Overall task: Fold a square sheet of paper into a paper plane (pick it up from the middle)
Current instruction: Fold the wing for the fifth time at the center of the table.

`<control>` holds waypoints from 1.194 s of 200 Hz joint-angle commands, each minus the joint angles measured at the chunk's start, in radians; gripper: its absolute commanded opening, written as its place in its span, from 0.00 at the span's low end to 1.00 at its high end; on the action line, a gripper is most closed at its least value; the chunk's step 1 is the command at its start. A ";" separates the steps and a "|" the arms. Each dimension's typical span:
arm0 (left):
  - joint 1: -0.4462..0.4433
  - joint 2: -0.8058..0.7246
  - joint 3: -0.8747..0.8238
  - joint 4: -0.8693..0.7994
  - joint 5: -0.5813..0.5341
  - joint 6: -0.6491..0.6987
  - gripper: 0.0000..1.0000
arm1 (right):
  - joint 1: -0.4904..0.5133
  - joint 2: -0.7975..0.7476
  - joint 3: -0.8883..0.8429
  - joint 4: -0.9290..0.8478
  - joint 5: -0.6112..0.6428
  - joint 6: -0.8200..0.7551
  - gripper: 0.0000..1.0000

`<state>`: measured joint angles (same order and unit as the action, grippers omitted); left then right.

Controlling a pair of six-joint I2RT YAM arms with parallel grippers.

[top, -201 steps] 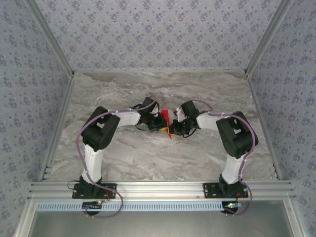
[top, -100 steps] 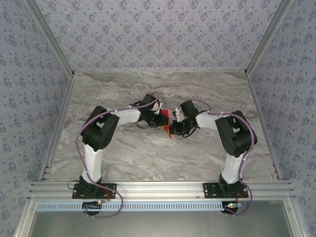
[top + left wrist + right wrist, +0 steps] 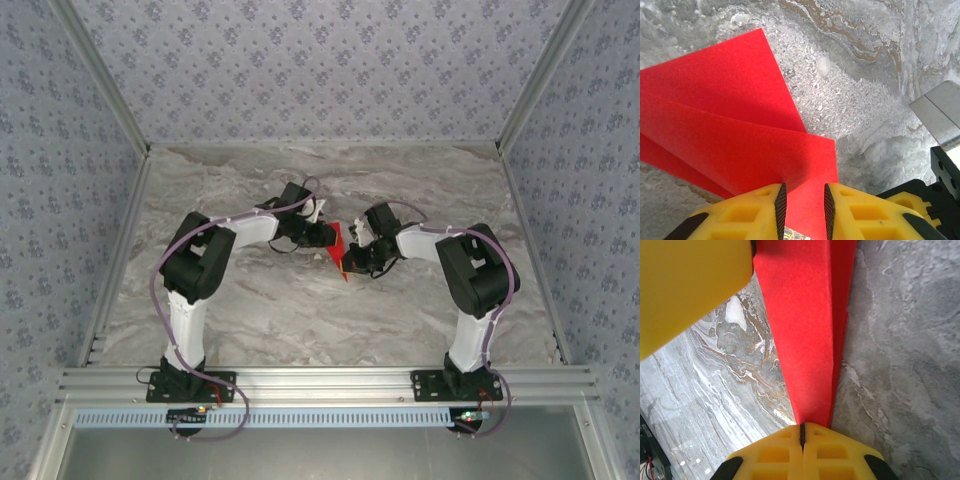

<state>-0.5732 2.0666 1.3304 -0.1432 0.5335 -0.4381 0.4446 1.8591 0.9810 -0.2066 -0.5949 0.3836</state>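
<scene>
The square sheet of paper (image 3: 336, 243) is bright red and folded into overlapping layers, held just above the marble table (image 3: 250, 300) at its middle. My right gripper (image 3: 347, 265) comes in from the right and is shut on the sheet's narrow end (image 3: 800, 330); its jaws (image 3: 801, 426) are closed tight on the fold. My left gripper (image 3: 325, 237) is at the sheet's left side. In the left wrist view its yellow fingers (image 3: 803, 192) stand apart, and the red sheet (image 3: 740, 130) passes through the gap without being pinched.
One yellow finger of the left gripper (image 3: 690, 285) shows at the top left of the right wrist view. Part of the right arm (image 3: 940, 115) shows at the right edge of the left wrist view. Patterned walls (image 3: 320, 70) enclose the table.
My left gripper has opened and let go of the red sheet, and its wrist has shifted slightly up and toward the far wall. The right gripper stays shut on the sheet in the same place.
</scene>
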 commanded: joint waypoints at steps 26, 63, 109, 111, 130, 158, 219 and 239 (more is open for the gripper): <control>0.004 0.037 0.030 -0.006 -0.025 0.032 0.29 | -0.004 0.060 -0.024 -0.143 0.112 -0.022 0.00; 0.009 0.059 0.041 -0.019 -0.046 0.034 0.27 | -0.003 0.058 -0.026 -0.153 0.113 -0.022 0.00; 0.029 0.070 0.030 -0.039 -0.084 0.032 0.27 | -0.001 0.058 -0.025 -0.191 0.138 -0.030 0.00; 0.030 0.070 0.030 -0.039 -0.083 0.033 0.27 | 0.000 0.058 -0.025 -0.194 0.140 -0.031 0.00; 0.057 0.068 0.038 -0.049 -0.089 0.031 0.27 | -0.002 0.061 -0.025 -0.219 0.155 -0.038 0.00; 0.101 0.081 0.069 -0.079 -0.098 0.017 0.27 | -0.003 0.063 -0.028 -0.225 0.156 -0.041 0.00; 0.162 0.127 0.154 -0.159 -0.156 -0.002 0.26 | -0.002 0.058 -0.025 -0.235 0.155 -0.042 0.00; 0.178 0.123 0.188 -0.189 -0.164 0.005 0.26 | -0.001 0.056 -0.022 -0.235 0.153 -0.038 0.00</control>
<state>-0.4450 2.1616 1.4723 -0.2726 0.4900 -0.4423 0.4458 1.8618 1.0004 -0.2562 -0.5762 0.3649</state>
